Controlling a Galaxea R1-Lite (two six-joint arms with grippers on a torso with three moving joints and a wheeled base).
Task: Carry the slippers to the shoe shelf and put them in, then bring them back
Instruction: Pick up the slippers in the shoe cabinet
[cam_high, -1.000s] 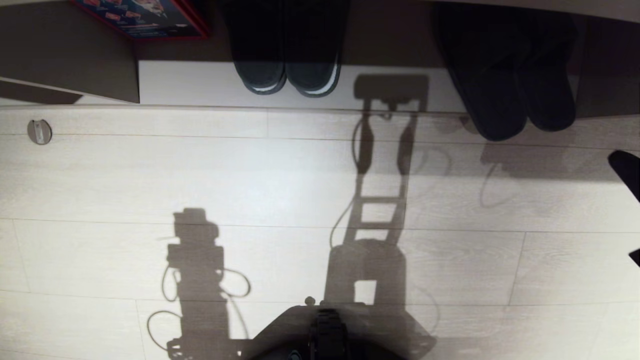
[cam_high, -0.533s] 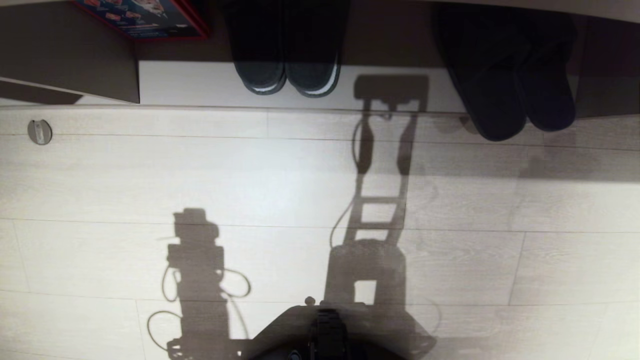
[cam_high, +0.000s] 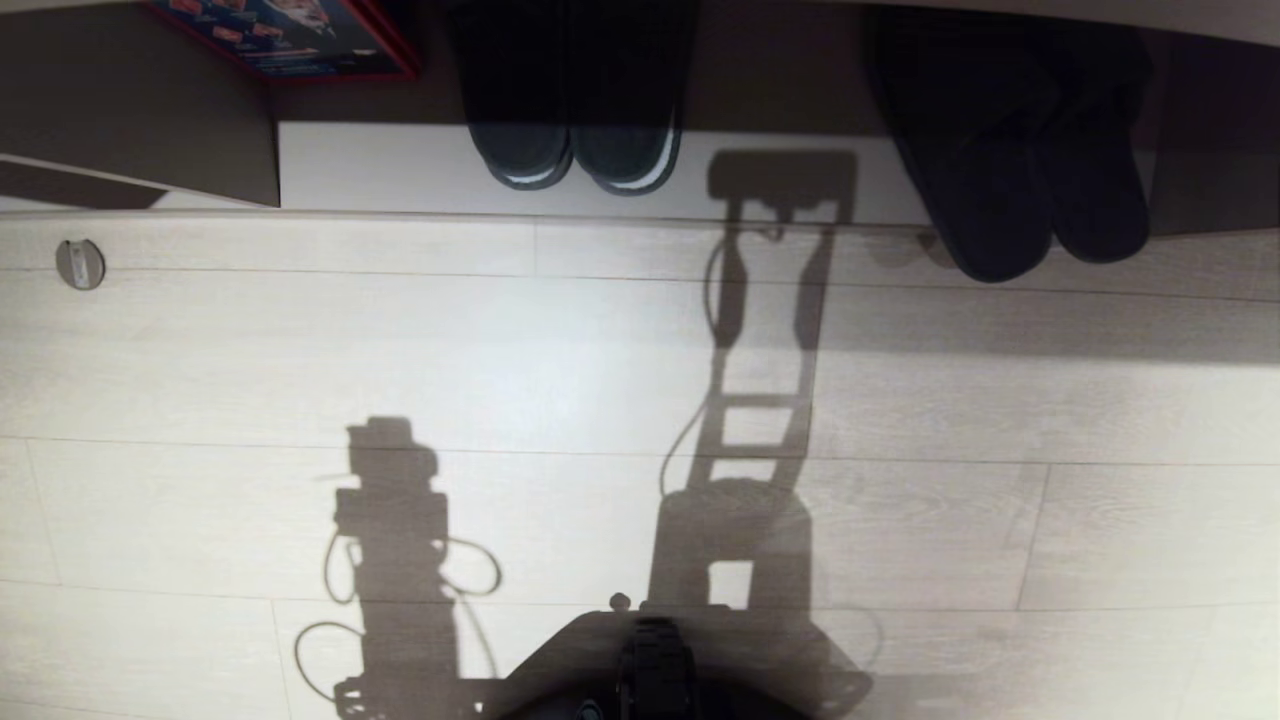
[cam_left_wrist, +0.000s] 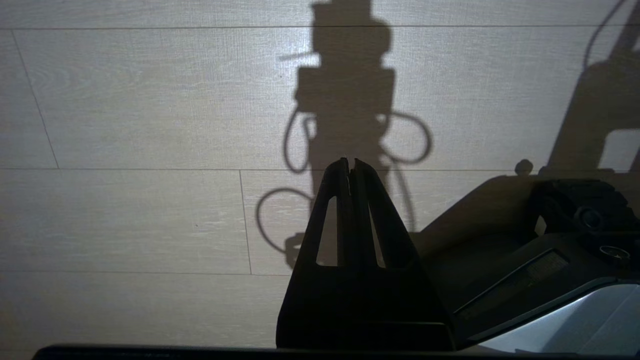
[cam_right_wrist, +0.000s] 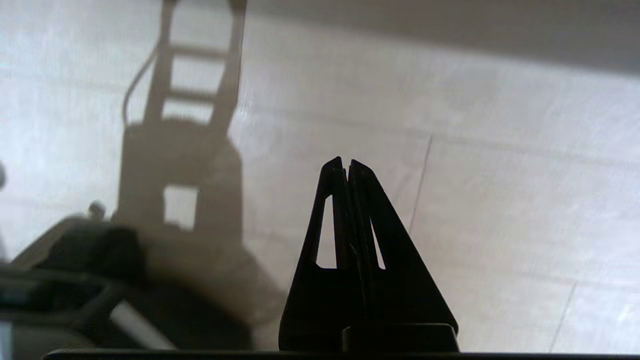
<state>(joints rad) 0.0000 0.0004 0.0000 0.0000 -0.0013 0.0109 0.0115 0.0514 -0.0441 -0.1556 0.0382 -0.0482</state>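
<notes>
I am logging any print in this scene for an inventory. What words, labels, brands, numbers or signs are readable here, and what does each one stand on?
None can be read.
Flat red-edged box with a dark blue printed face, lying on the plain shoe shelf: coloured print, too small and blurred to read.
Small round grey disc on the pale plank floor: no legible marking.
Plain dark slippers and the dark pair with pale sole rims: no visible brand.
</notes>
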